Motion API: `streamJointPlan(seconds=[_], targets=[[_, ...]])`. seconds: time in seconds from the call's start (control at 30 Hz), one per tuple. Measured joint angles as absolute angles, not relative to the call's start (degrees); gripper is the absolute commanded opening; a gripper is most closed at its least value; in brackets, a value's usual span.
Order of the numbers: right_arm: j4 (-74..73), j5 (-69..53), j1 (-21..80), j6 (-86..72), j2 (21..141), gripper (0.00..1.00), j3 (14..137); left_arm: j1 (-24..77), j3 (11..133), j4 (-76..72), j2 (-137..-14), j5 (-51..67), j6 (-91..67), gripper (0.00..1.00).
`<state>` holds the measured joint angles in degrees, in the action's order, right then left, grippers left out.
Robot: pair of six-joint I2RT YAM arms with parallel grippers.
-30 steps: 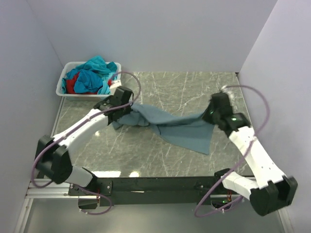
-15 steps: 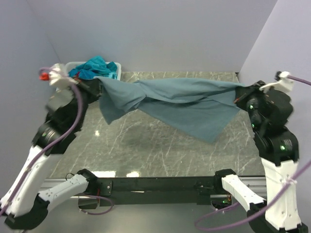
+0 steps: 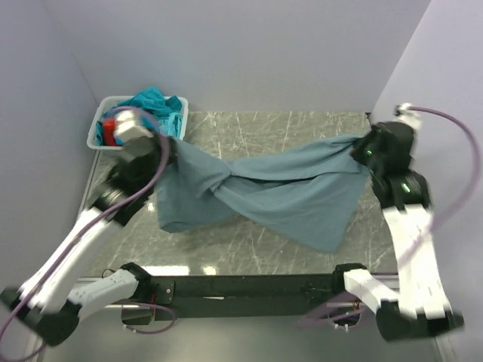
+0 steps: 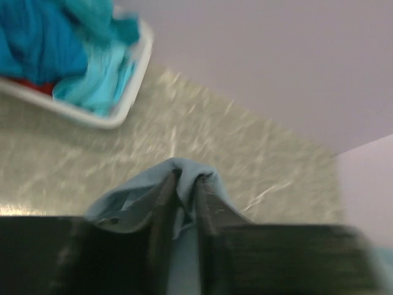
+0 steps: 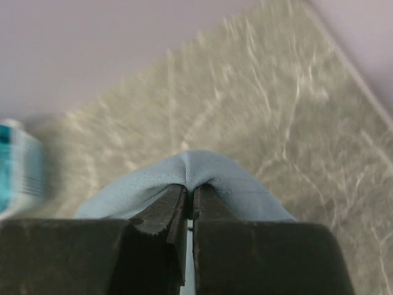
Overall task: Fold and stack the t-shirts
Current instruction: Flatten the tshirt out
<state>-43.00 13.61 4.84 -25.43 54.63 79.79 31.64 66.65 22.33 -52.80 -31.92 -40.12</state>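
Plainly, both pairs of fingers are clamped on cloth: the left gripper [image 4: 184, 187] pinches a bunched fold of the grey-blue shirt [image 3: 290, 192] between nearly closed jaws, and the right gripper [image 5: 189, 192] bites a smooth fold of the same shirt with its jaws all but touching. Outward from those two holds, the shirt hangs as a sagging band strung across the table [image 3: 264, 124], raised at both ends, twisted near its left-middle, with a loose flap drooping on the left and a wide corner dropping toward the near right. Whether the low parts rest on the table I cannot tell. Judging by this, the work is at an early stage: the shirt is being spread, no crease has been made and no stack shows anywhere. The teal, blue and red shirts [image 3: 147, 105] lie heaped in the basket [image 3: 93, 137] at the far left corner, unfolded, so nearly everything is left to do.
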Motion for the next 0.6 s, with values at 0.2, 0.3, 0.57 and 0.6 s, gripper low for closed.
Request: streamJointPlan(seconds=[0.2,0.3,0.57,0.6], targets=[[-35.4,5.8,-2.2,-26.2,77.8,0.54,68.3,27.1,66.1,26.3,-77.8,-27.9,-42.2,0.99],[-36.0,4.9,-3.3,-26.5,85.4,0.89,67.0,24.6,66.6,30.3,-86.0,-26.3,-43.0,1.0],[-31.9,2.8,-3.4,-26.8,72.8,0.92,58.7,23.7,59.6,25.8,-76.2,-16.6,-43.2,0.99],[-31.2,2.4,-3.4,-27.0,71.1,0.92,57.1,23.8,58.5,24.7,-75.5,-15.2,-43.2,0.99]])
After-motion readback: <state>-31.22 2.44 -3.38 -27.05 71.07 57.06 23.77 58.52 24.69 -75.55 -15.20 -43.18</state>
